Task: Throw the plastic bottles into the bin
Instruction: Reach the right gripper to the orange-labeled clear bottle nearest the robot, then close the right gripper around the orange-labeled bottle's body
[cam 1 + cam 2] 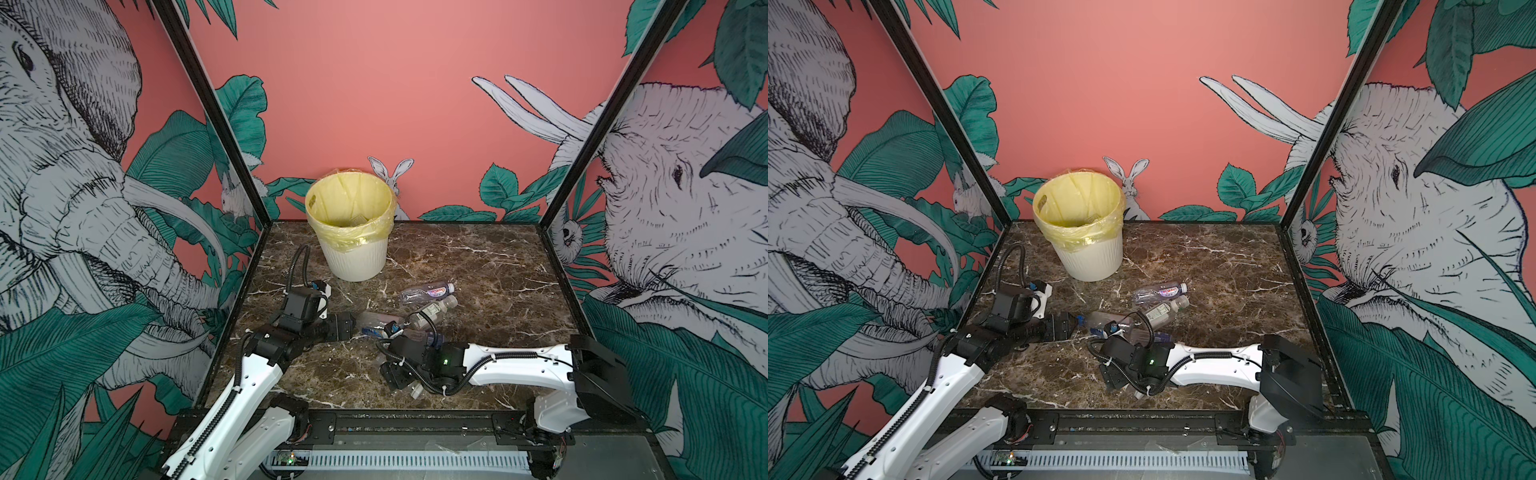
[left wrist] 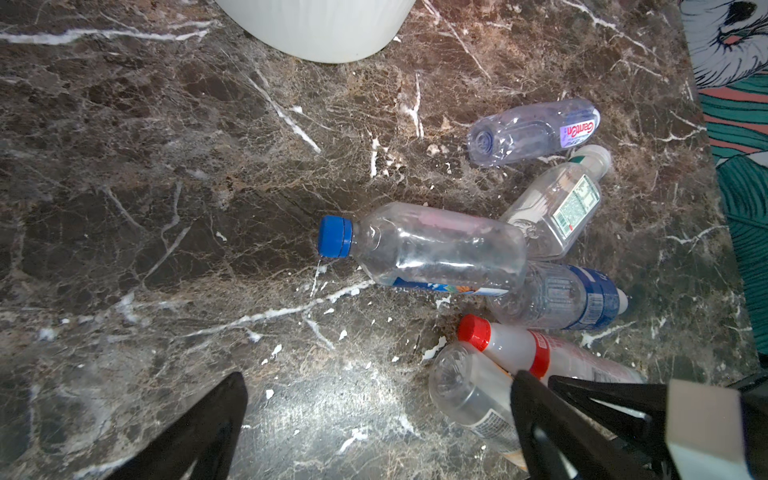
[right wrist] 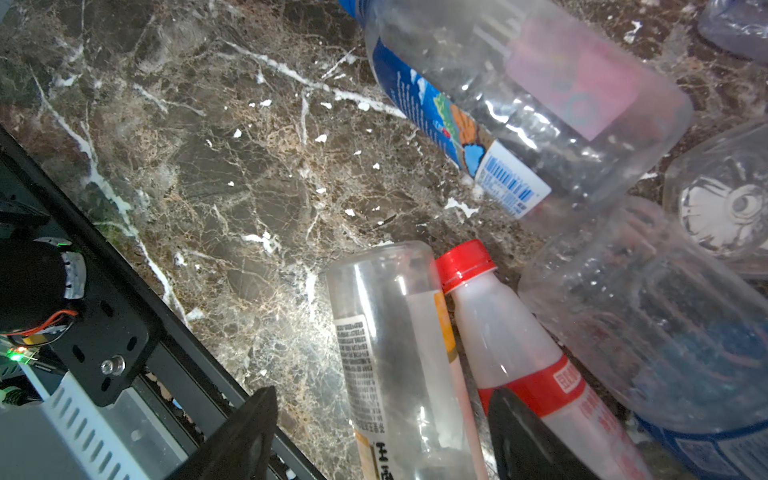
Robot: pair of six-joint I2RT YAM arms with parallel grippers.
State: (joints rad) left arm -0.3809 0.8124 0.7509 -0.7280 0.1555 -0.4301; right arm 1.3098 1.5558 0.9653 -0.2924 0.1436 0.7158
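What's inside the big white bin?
A yellow bag lines the bin. Low inside, something clear shows, maybe a bottle. The bin's front wall hides its bottom.

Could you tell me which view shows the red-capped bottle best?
Right wrist view: the red-capped bottle is close up, cap and band clear. Left wrist view shows it smaller, partly behind fingers; in both top views the right arm covers it.

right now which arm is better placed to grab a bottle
Right. The right gripper straddles the clear orange-labelled bottle, jaws open on either side. The left gripper hangs open over bare marble, short of the blue-capped bottle.
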